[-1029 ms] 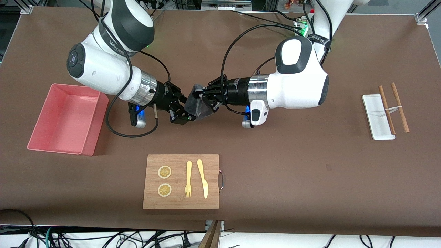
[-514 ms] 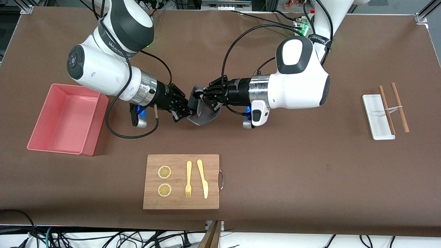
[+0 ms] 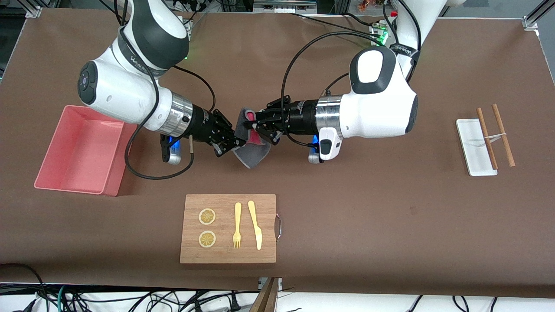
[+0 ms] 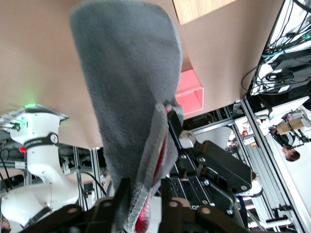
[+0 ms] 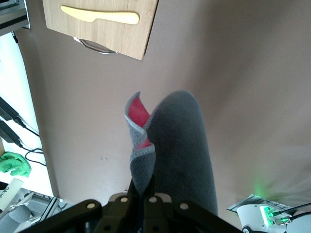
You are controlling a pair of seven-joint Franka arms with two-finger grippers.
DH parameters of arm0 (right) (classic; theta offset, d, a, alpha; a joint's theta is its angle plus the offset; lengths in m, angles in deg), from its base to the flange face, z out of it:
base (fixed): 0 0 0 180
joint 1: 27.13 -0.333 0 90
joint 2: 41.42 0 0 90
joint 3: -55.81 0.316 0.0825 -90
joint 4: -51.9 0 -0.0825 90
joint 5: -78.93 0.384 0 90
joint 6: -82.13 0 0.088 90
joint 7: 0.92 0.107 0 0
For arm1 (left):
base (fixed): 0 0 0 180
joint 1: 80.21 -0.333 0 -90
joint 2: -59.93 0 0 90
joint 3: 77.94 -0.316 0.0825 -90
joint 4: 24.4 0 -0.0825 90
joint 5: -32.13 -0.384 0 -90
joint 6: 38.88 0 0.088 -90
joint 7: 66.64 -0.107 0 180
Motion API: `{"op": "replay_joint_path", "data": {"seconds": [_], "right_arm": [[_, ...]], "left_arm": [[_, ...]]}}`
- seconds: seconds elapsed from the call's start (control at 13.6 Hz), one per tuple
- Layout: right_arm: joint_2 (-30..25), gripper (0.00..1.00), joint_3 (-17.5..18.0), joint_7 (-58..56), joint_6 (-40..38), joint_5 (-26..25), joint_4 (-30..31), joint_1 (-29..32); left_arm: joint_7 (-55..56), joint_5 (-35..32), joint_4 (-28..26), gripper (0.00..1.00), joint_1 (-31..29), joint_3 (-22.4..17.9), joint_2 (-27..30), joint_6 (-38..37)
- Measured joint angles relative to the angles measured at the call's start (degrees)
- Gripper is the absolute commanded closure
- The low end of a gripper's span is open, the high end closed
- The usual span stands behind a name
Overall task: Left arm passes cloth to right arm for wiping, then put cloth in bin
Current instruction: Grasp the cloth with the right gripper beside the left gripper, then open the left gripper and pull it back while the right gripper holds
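The cloth (image 3: pixel 255 151), grey with a crimson inner face, hangs in the air between both grippers over the table's middle. My right gripper (image 3: pixel 231 143) is shut on one folded edge of it; in the right wrist view the fingers (image 5: pixel 144 187) pinch the grey cloth (image 5: pixel 180 145). My left gripper (image 3: pixel 255 125) faces it from the other end. Its jaws (image 4: pixel 144 191) stand parted, with the cloth (image 4: pixel 131 97) loose between them. The pink bin (image 3: pixel 69 186) sits at the right arm's end of the table, with nothing in it.
A wooden board (image 3: pixel 264 203) with lemon slices, a fork and a knife (image 3: pixel 255 224) lies nearer the front camera than the grippers. A flat white tray (image 3: pixel 475 147) and two brown sticks (image 3: pixel 503 134) lie at the left arm's end.
My right gripper closed on the cloth. My left gripper's jaws parted, and the cloth's red face came into view.
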Motion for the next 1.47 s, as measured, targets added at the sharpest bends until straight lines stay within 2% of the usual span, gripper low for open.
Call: {"op": "replay_joint_path", "data": {"seconds": [0.07, 0.22, 0.59, 0.81, 1.18, 1.47], "right_arm": [[0.0, 1.0, 0.0, 0.0, 0.0, 0.0, 0.0, 0.1], [0.1, 1.0, 0.0, -0.3, 0.0, 0.0, -0.1, 0.2], [1.7, 1.0, 0.0, -5.6, -2.5, 0.0, -0.1, 0.2], [3.6, 1.0, -0.3, -12.2, -7.8, -0.5, 0.0, 0.3], [8.0, 1.0, -0.4, -21.6, -13.1, -5.6, 0.6, 0.1], [11.1, 1.0, -0.2, -26.2, -13.3, -6.4, 1.8, -1.3]], "left_arm": [[0.0, -1.0, 0.0, 0.2, -0.1, 0.0, 0.0, 0.0], [0.0, -1.5, 0.1, 0.0, -0.3, -0.1, 0.0, -0.3], [-0.1, -4.7, 0.2, 0.0, -3.6, -0.6, 0.0, -5.9], [-0.1, -6.1, 0.4, 0.0, -4.9, -0.6, 0.1, -8.2], [-0.1, -18.5, 0.8, 0.0, -5.1, -0.4, 1.8, -14.4], [-0.1, -21.4, 0.8, 0.0, -7.7, -0.6, 2.2, -19.2]]}}
